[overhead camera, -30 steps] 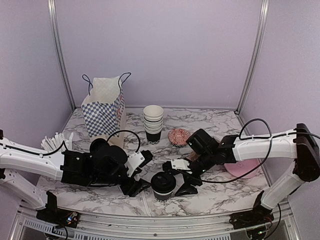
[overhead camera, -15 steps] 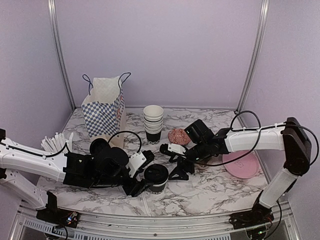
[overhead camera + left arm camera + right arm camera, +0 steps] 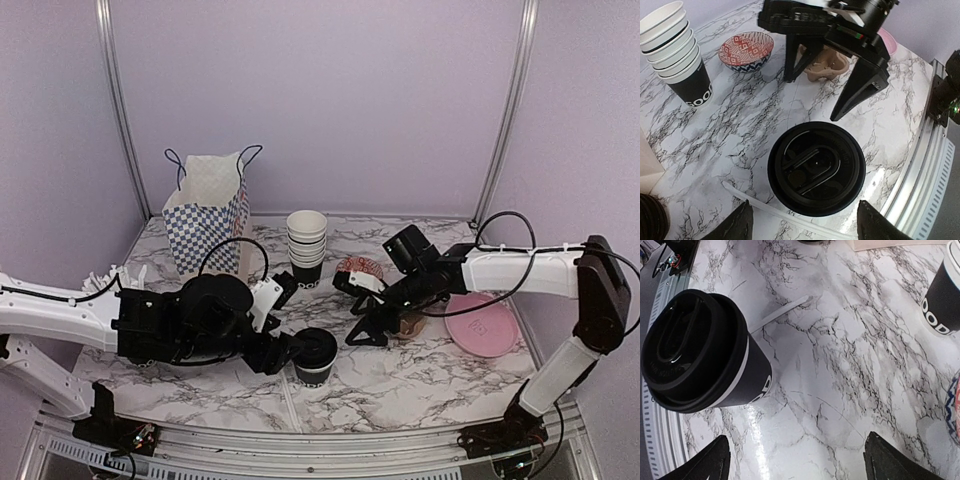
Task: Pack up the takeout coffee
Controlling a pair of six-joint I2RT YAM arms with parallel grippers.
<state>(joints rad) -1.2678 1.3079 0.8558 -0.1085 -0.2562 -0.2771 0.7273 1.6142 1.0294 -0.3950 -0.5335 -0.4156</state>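
Cup (image 3: 315, 357): upright on the marble table (image 3: 430, 380), black lid on. Sits at 6 o'clock of the tabletop, close to the front edge. White print low on its wall, seen from the right wrist.

Left gripper (image 3: 804, 210): well above the table at 9 o'clock of the cup. Claw apart, one fingertip either side of the cup's near flank. Cannot tell whether either fingertip touches the wall.

Right gripper (image 3: 350, 318): at 2 o'clock of the cup and clear of it, tips pointing down at the marble. Claw spread wide, nothing between the fingers but bare tabletop.

Stirrer (image 3: 782, 216): thin, white, flat on the table just beside the cup's base on the left-arm side.

Cup stack (image 3: 306, 245): white-rimmed, black at the bottom, at 12 o'clock of the cup, well apart.

Bowl (image 3: 355, 270): red-patterned, at 3 o'clock of the stack, near it.

Tan lump (image 3: 827, 65): beyond the right gripper's fingers, kind unclear.

Plate (image 3: 482, 325): pink, at 3 o'clock of the table.

Bag (image 3: 207, 215): blue-checked paper, upright at 10 o'clock, handles up.
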